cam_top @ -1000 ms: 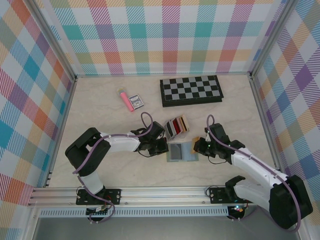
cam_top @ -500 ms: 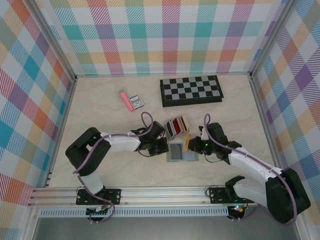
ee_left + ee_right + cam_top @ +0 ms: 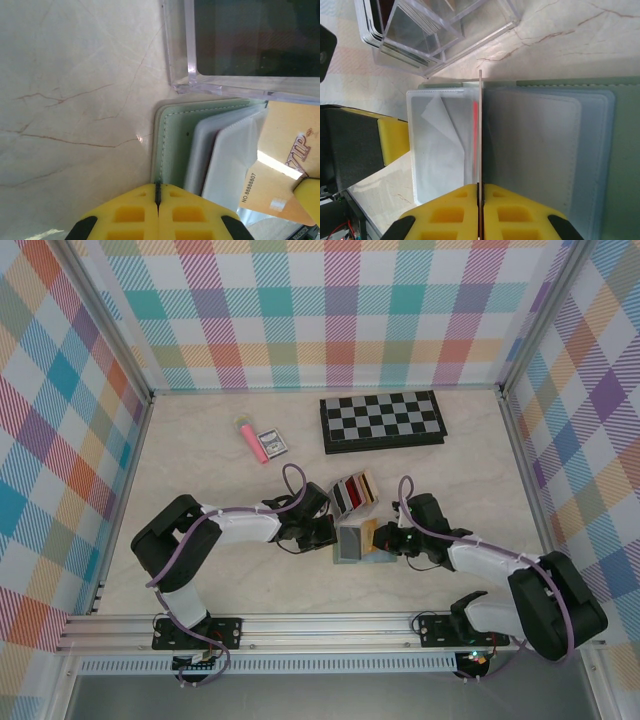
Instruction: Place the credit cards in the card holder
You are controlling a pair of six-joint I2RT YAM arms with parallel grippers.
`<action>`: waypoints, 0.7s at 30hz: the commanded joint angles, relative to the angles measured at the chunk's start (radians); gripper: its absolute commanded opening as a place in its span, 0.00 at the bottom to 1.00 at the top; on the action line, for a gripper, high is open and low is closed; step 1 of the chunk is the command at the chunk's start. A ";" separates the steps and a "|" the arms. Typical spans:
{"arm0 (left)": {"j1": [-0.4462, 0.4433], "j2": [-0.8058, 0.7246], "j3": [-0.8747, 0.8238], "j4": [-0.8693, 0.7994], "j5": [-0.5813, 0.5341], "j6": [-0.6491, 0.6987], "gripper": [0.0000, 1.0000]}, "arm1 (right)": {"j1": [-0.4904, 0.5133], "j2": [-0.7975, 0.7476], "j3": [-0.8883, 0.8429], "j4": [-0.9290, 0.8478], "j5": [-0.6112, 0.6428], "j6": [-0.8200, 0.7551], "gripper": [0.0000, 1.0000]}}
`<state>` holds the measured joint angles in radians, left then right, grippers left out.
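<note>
Right gripper (image 3: 481, 202) is pinched tight on a yellow-orange card (image 3: 282, 150), which stands on edge over the middle of the open card holder (image 3: 540, 150). From its own wrist cam the card is just a thin line, so I can't tell how far it's into a pocket. Left gripper (image 3: 158, 212) has its pads pressed together at the holder's left edge. Whether it's nipping that edge is hidden under the pads. A clear rack (image 3: 445, 35) sits just past the holder's far side, cut off by the frame.
</note>
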<state>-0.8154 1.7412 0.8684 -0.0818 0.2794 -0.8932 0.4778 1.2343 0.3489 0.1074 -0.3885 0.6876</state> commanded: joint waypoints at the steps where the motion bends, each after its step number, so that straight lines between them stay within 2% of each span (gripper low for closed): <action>1: -0.001 0.070 -0.020 -0.069 -0.033 0.016 0.00 | 0.014 0.018 -0.024 0.095 -0.046 -0.006 0.09; 10: -0.001 0.064 -0.028 -0.070 -0.039 0.014 0.00 | 0.015 -0.079 -0.028 0.017 -0.028 -0.007 0.09; 21: 0.000 0.061 -0.028 -0.069 -0.038 0.014 0.00 | 0.015 -0.035 -0.042 0.037 0.014 -0.019 0.09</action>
<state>-0.8154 1.7412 0.8684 -0.0818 0.2794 -0.8932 0.4870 1.2053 0.3202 0.1368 -0.3943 0.6907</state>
